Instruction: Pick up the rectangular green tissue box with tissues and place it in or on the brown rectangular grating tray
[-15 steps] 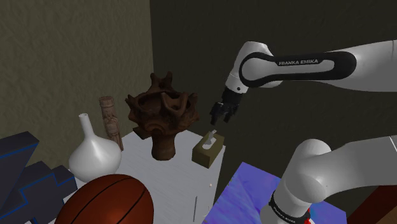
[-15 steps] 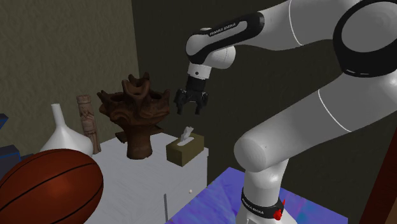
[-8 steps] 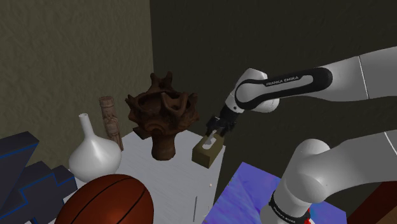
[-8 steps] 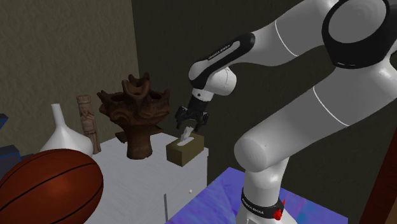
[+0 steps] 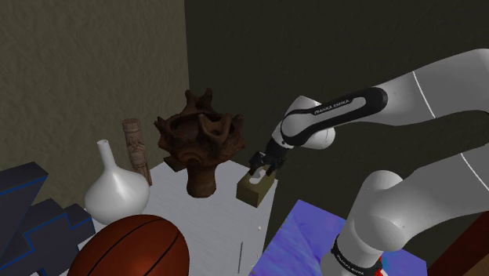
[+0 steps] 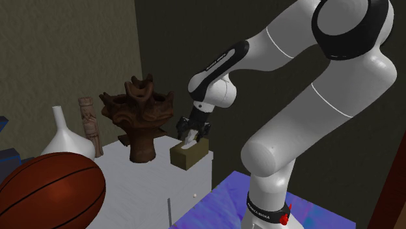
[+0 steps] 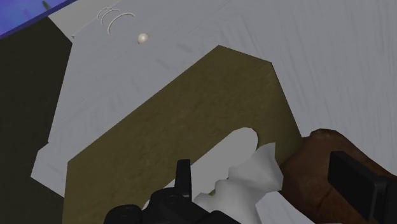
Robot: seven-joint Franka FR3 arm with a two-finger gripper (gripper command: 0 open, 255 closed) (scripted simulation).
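Note:
An olive-green tissue box [image 5: 257, 190] with a white tissue [image 7: 245, 184] sticking out of its top stands at the far corner of a white table [image 5: 211, 227]. In the second exterior view the tissue box [image 6: 189, 155] sits by the table's right edge. My black gripper [image 5: 259, 167] hangs right over the box top, tips down at the tissue. From the second exterior view the gripper [image 6: 190, 132] reaches the same spot. In the wrist view the gripper [image 7: 270, 191] is open, its fingers [image 7: 184, 184] standing either side of the tissue and gripping nothing.
A dark brown carved sculpture [image 5: 200, 145] stands close beside the box. Further along the table are a wooden figurine [image 5: 135, 149], a white vase [image 5: 115, 192] and a basketball [image 5: 133, 247]. A blue-purple surface [image 5: 306, 235] lies below the table's edge. A tiny white ball [image 7: 144, 39] rests on the tabletop.
The gripper has come down from well above the box to just over its top, around the tissue. The fingers have stayed open and the box has not moved.

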